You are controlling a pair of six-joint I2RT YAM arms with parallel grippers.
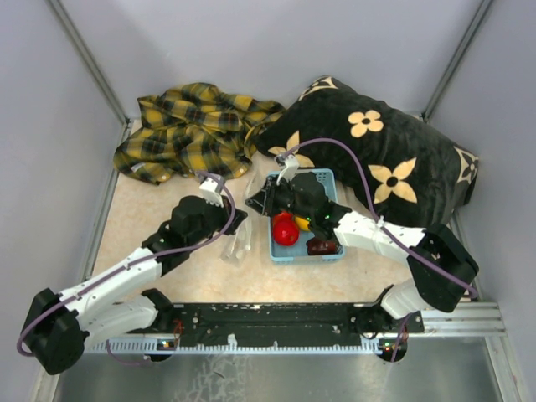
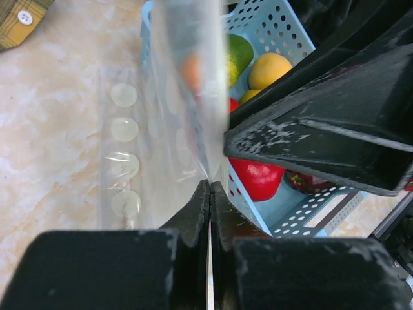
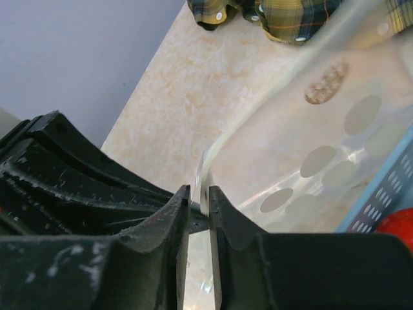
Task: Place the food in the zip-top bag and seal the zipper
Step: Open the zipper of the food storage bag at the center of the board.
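zip-top bag (image 2: 139, 129): clear glossy plastic film, between jaws | jaws: scuffed matt black, probably plastic | basket (image 2: 277, 29) beside jaws: perforated light-blue plastic | food (image 2: 258, 177): glossy

1. Plain grey walls (image 1: 251, 42) close in the top, left and right of the frame.
2. The desk (image 1: 142, 218) has a beige marbled top.
3. A plaid shirt (image 1: 193, 126) lies upper left, a black flowered cushion (image 1: 394, 159) upper right.
4. A black rail (image 1: 276, 318) runs along the bottom.
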